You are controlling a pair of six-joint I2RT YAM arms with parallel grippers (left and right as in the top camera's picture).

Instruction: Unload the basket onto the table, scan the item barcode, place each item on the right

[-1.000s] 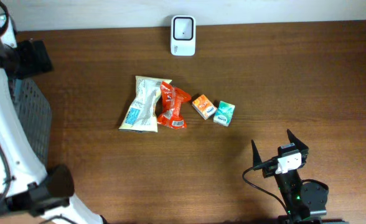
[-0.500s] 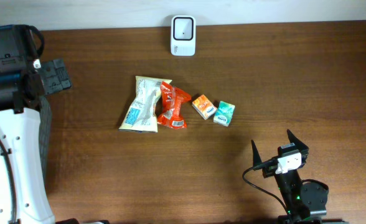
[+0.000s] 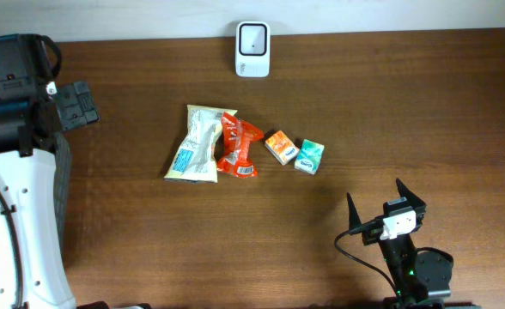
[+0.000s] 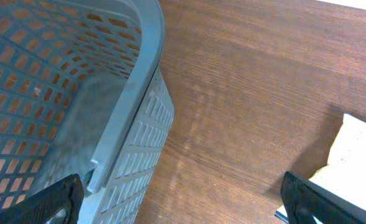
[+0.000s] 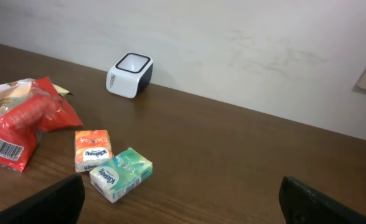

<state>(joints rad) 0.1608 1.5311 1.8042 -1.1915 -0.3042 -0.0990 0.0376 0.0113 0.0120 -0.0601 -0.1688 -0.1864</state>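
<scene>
I see both end effectors wide open, empty. Left end effector (image 4: 180, 202) hangs by the grey basket (image 4: 130, 93) rim, clear only in its wrist view. Right end effector (image 5: 183, 205) view shows the red packet (image 5: 24, 121) barcode (image 5: 2, 149) plainly, mid-table (image 3: 407, 103) beside orange box (image 5: 93, 149) and green box (image 5: 121, 174). Scanner (image 3: 252, 49) at far edge.

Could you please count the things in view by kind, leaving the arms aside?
2 bags: cream bag, red bag
2 boxes: orange box, green box
1 scanner
1 basket
Total: 6
</scene>
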